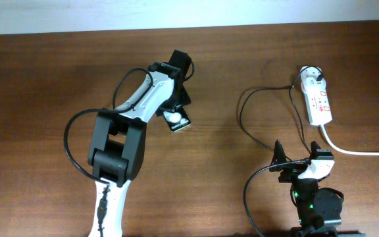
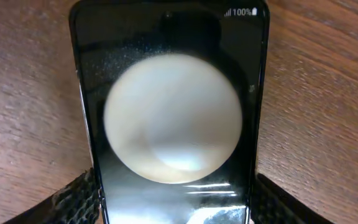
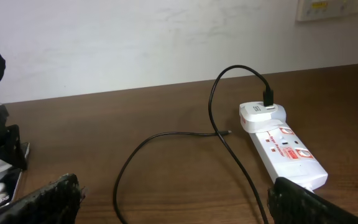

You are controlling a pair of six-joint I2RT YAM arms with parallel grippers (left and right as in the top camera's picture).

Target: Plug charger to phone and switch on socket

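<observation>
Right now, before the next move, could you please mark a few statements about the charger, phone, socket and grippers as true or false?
1. The white adapter of the charger sits at one end of the socket. True.
2. The connector tip is plugged into the phone. False: it lies loose on the table, apart from the phone.
3. The fingers of the left gripper stand on either side of the phone. True.
4. The right gripper holds the charger. False: its jaws stand open and empty.
</observation>
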